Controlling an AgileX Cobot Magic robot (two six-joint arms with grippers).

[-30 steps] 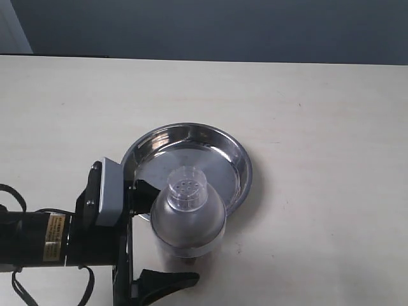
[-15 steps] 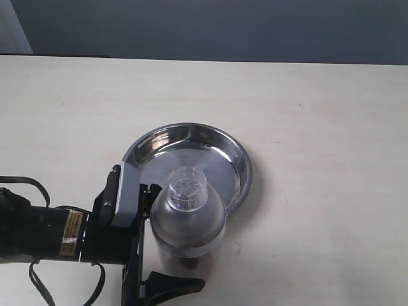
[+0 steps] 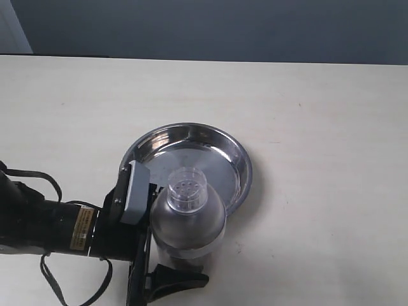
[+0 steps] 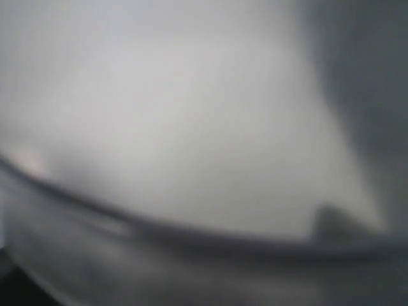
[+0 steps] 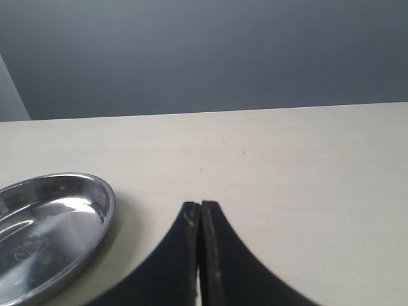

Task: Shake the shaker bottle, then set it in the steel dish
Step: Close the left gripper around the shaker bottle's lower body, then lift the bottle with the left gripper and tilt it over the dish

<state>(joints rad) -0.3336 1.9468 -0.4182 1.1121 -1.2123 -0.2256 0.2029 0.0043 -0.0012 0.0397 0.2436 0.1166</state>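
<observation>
The shaker bottle (image 3: 189,213) is upright in the exterior view, its perforated cap facing the camera and brown granules low inside. It overlaps the near rim of the steel dish (image 3: 217,148). My left gripper (image 3: 175,237) comes in from the left and is open around the bottle's body; one black finger (image 3: 178,279) shows below it. The left wrist view is filled by the bottle's (image 4: 191,127) blurred pale wall. My right gripper (image 5: 201,205) is shut on nothing, over bare table beside the dish (image 5: 44,223), and is outside the exterior view.
The pale wooden table (image 3: 319,127) extends on all sides of the dish. A dark wall runs behind its far edge. The left arm's black body and cables (image 3: 38,223) lie along the lower left.
The left wrist has rolled and shifted a little to the right in the view, still open around the bottle. The bottle's cap has stayed at nearly the same spot.
</observation>
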